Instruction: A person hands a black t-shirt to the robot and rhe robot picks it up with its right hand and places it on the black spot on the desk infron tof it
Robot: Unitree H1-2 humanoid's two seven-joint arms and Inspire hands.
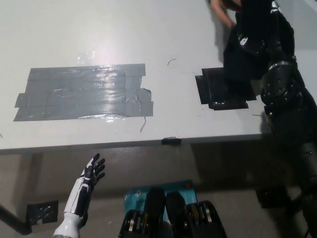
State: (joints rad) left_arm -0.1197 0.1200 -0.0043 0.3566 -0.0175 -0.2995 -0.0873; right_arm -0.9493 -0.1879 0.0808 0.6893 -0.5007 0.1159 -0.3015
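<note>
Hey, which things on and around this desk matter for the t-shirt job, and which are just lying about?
For the job: t-shirt, black spot, right hand, the person's hand, desk.

Lying about: grey tape patch, blue item on the floor, resting left hand below the desk edge.

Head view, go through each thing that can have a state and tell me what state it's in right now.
Black t-shirt: hanging over the black spot, bunched, held up at the top.
Right hand: against the t-shirt; grip not discernible.
Left hand: open, resting below the desk edge.
Black spot: partly covered by the t-shirt.
Grey tape patch: stuck flat, bare.
</note>
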